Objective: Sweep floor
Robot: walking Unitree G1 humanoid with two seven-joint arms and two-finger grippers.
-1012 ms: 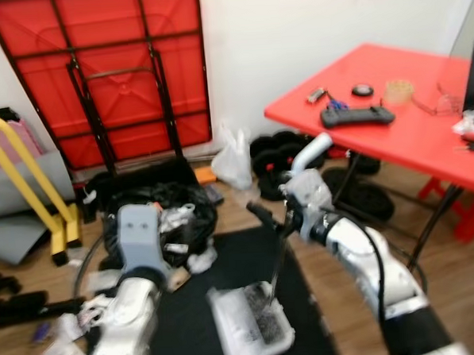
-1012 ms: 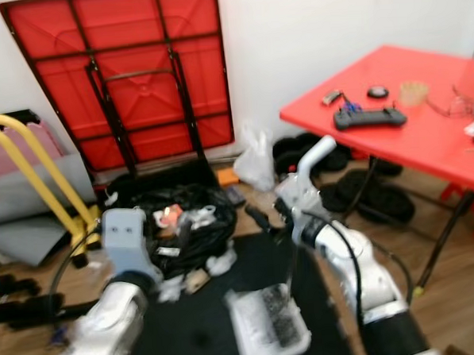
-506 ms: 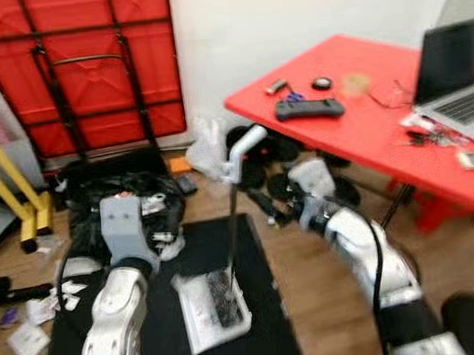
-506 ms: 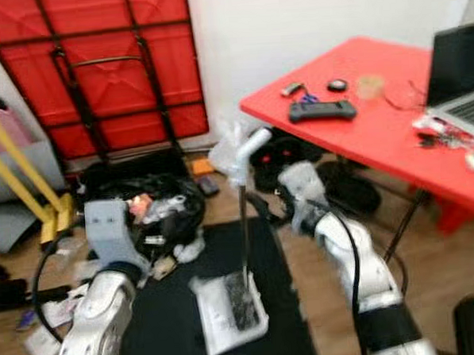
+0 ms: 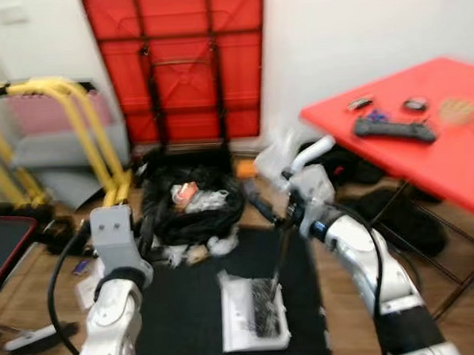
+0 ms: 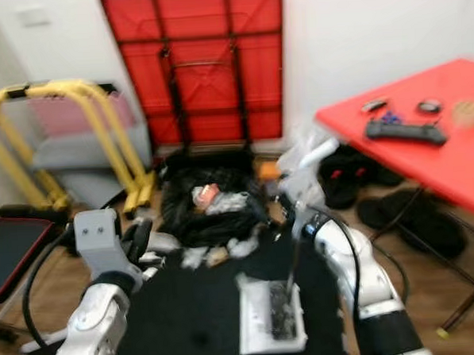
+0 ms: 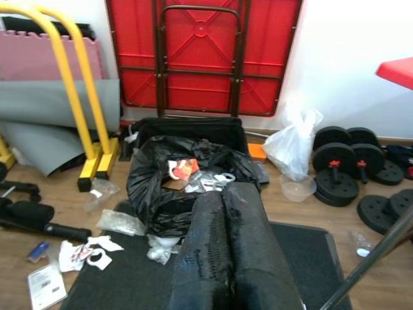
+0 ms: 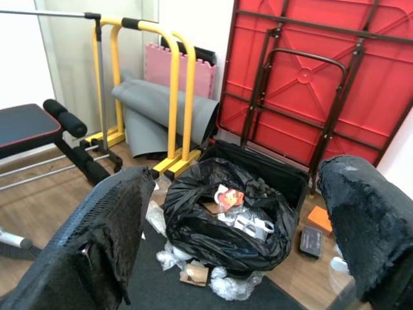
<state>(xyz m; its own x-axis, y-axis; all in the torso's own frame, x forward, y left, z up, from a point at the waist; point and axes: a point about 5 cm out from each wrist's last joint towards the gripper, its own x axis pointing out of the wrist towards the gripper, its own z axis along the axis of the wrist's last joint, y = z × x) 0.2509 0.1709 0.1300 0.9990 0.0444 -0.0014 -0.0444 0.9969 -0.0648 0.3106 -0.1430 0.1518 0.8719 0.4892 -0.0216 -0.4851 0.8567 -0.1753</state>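
Red folded table point(image 5: 185, 65) against a white wall point(image 5: 325, 38), yellow bars point(image 5: 75, 122), black rubbish bag point(image 7: 174, 187), black mat point(image 5: 181, 323), white dustpan point(image 5: 248, 320), pink foam point(image 8: 177, 64), brown wood floor point(image 5: 459, 325).

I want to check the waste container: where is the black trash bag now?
In the left eye view the black trash bag sits open on the floor ahead, below the folded red table, just beyond the black mat.

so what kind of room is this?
Probably a spare room or home gym used for storage. Dumbbell plates lie by the wall, yellow dip bars stand beside a bench, and a folded red table leans on the wall.
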